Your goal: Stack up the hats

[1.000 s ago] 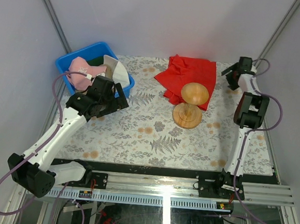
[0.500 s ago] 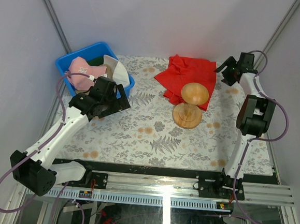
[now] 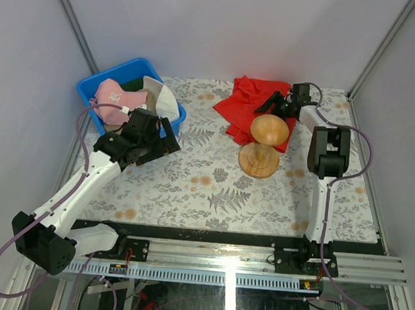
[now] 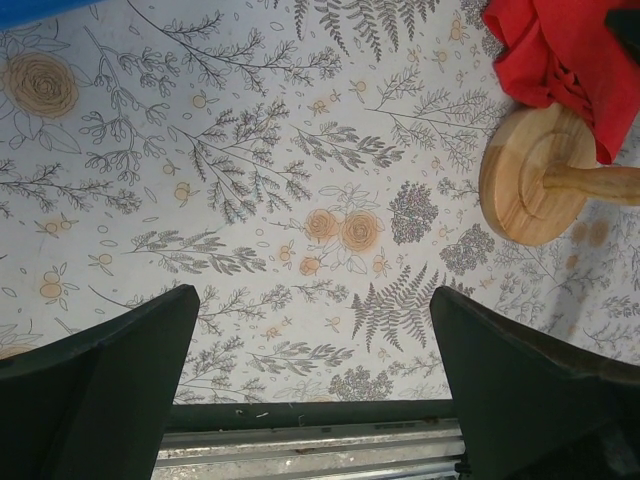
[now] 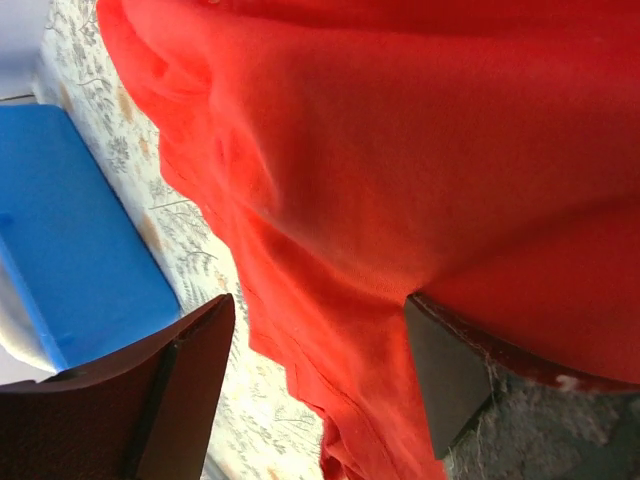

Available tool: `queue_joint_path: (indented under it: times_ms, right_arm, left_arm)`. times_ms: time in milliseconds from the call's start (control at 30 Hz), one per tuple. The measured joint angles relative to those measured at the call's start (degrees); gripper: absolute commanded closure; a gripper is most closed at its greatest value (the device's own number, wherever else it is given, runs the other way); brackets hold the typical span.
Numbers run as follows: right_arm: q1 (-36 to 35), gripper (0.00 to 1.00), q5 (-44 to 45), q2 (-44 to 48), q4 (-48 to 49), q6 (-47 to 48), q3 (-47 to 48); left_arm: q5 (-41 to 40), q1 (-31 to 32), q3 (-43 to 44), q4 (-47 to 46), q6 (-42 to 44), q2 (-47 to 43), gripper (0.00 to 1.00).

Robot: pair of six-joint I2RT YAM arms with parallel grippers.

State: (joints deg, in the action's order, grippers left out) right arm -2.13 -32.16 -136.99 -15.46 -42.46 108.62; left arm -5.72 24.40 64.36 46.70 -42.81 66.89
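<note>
**Caps [image 3: 137,95] in the blue bin [image 3: 107,73]**

The pink cap [image 3: 113,96], white cap [image 3: 161,98] and dark green cap [image 3: 132,84] lie in the bin at far left. The pink cap's mark is unreadable. The left gripper [image 4: 315,340] hovers nearby, fingers spread. The right gripper [image 5: 320,350], fingers spread, is over the red cloth [image 3: 258,105].

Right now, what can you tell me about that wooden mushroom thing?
The wooden stand is pale, smooth wood: a round flat base, a short stem and a domed top like a mushroom cap. It stands upright on the flowery tablecloth, right of the middle. Nothing sits on it. The red cloth lies just behind, its edge at the base, perhaps touching.
</note>
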Motion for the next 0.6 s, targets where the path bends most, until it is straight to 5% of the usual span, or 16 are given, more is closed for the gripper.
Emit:
queue_joint_path:
  times_ms: [400, 600]
  right_arm:
    - [-0.1, 0.22, 0.8, -16.1, -6.8, -1.1, 26.1]
    - [1.4, 0.2, 6.3, -16.1, -6.0, -3.6, 26.4]
  left_arm:
    - [0.0, 0.0, -0.9, 0.5, -1.2, -2.4, 0.0]
    - [0.0, 0.0, -1.9, 0.7, -1.4, -2.8, 0.0]
